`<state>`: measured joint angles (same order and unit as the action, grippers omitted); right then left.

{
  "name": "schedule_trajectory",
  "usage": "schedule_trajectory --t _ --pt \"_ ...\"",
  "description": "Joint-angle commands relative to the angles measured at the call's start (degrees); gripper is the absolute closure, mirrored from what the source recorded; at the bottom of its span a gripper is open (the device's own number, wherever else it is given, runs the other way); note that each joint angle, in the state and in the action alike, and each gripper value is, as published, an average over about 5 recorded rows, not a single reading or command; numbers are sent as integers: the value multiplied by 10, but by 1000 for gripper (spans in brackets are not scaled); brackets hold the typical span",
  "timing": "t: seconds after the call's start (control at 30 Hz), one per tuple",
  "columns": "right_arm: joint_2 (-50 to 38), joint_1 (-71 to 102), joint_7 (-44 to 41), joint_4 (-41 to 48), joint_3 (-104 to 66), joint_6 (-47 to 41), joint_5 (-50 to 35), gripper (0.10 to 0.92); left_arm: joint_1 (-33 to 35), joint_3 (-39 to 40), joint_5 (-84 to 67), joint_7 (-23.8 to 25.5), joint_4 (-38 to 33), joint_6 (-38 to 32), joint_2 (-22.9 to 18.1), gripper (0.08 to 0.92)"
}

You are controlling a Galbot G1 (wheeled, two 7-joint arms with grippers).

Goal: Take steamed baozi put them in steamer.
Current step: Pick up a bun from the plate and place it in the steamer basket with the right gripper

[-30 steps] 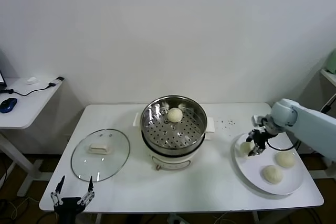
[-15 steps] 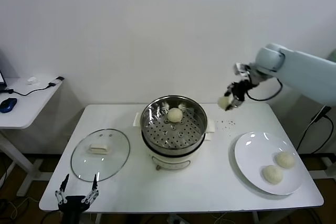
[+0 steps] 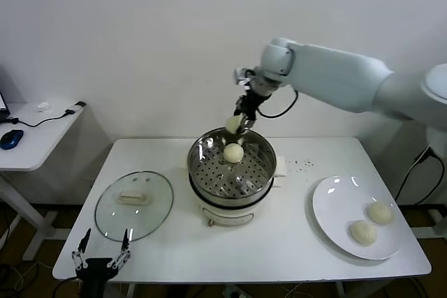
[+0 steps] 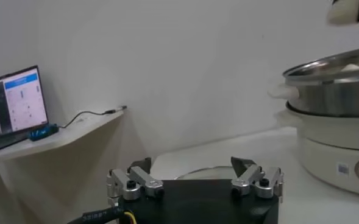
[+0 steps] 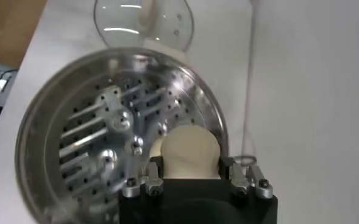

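**Desk:** White wall behind, white table (image 3: 293, 242) in front. What am I looking at?

**Operator:** I see the steamer (image 3: 231, 169) at the middle of the table, its steel basket sitting on the cream pot base. My right gripper (image 3: 238, 122) hangs above the basket's far rim, its fingers clamped on a steamed baozi (image 3: 233, 123). From the right wrist camera I see that bun (image 5: 189, 153) sitting snug between the two fingers, with the perforated floor of the basket (image 5: 100, 146) below it.

**Desk:** Anything inside the basket?

**Operator:** One baozi in the basket (image 3: 233, 153) rests on the perforated floor at the far side, just beneath the held one and apart from it.

**Desk:** And the others?

**Operator:** Two buns lie on the white plate (image 3: 335, 207) at the right of the table: the nearer bun (image 3: 362, 232) and the farther bun (image 3: 380, 212), close together toward the plate's right side and well apart from the steamer.

**Desk:** The left arm?

**Operator:** My left gripper (image 3: 101, 262) sits low at the table's near-left edge, its fingers spread wide and holding nothing. Its wrist camera shows both fingers (image 4: 133, 182) apart, with the steamer (image 4: 337, 109) beyond them.

**Desk:** What else is on the table?

**Operator:** I see the glass lid (image 3: 133, 205) with its cream handle lying flat to the left of the steamer, just beyond the left gripper. A small side desk (image 3: 31, 137) stands at far left, carrying a blue mouse (image 3: 10, 139).
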<state>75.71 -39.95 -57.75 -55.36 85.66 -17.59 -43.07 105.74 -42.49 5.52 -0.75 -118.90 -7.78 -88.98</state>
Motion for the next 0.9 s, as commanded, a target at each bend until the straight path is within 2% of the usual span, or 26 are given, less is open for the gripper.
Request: schedule_trajectory --t 0.03,0.73,0.9 --pt "71 50 30 0 13 -23 -15 440 0 0 -4 0 2 0 2 177" --pt "66 99 44 15 10 -27 -2 427 -4 -3 -6 -1 14 -1 2 177" --pt "65 101 46 16 8 -27 -4 360 -5 -4 -5 -1 14 -2 3 177"
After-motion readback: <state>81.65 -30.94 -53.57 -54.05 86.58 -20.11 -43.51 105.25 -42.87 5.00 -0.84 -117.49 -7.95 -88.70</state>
